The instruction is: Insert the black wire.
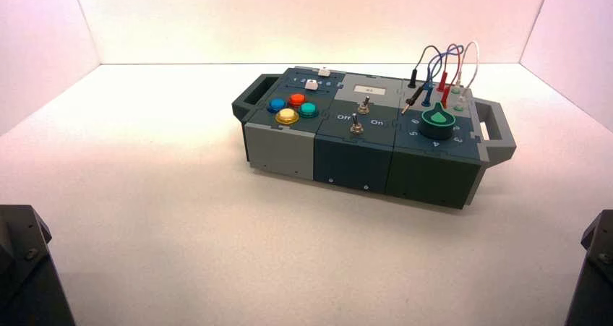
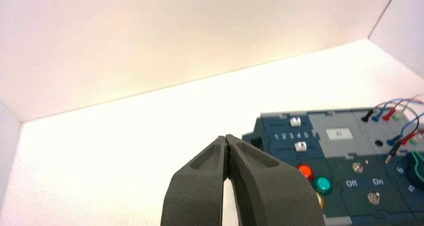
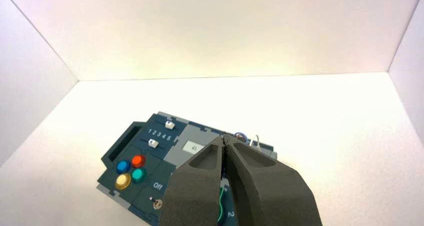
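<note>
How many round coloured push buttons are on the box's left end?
4, clustered on the box top's left end: blue button, orange button, green button, yellow button. None appears hidden.

From my seat this reads as a lab test cell, not a home or a shop. I see a plain white tabletop (image 1: pixel 181 232) closed in by blank white walls (image 1: pixel 303 15) on three sides, lit evenly, like an enclosure built for recording. The only thing standing on it is a purpose-made practice box (image 1: pixel 361 160), dark blue and grey modules with carry handles, bearing coloured push buttons (image 1: pixel 293 107), toggle switches (image 1: pixel 359 118) lettered "Off" and "On", sliders with a row of numbers, a green knob (image 1: pixel 437 120) and patch leads (image 1: pixel 444 69). Black robot arm bases (image 1: pixel 25 268) sit at the near corners of my overhead view.
</note>
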Motion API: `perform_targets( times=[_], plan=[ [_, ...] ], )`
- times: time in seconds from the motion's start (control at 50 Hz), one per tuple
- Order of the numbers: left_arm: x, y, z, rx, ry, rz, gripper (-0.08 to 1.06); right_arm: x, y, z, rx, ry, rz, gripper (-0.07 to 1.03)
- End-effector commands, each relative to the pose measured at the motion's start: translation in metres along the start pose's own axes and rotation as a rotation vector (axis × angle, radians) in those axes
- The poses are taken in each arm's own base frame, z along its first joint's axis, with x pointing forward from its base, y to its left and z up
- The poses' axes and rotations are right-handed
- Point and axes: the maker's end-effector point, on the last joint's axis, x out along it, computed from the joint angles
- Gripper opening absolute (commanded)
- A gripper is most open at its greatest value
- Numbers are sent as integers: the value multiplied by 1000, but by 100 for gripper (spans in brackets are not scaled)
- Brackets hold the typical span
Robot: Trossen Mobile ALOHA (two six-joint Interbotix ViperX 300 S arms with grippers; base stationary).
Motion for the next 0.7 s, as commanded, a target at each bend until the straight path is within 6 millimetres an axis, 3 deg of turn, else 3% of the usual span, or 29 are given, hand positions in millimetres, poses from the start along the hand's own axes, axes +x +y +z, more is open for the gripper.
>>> perform_targets(
  times=[0.02, 0.2, 0.7],
  plan=[
    [31, -6, 25, 28, 22, -21, -3, 4, 7, 9, 51, -3, 32, -2],
    [81, -9, 22, 82, 117, -32, -3, 9, 6, 10, 57, -1, 27, -2],
    [214, -28, -25, 178, 348, -87, -3, 15, 8, 21, 63, 19, 23, -2]
  ],
)
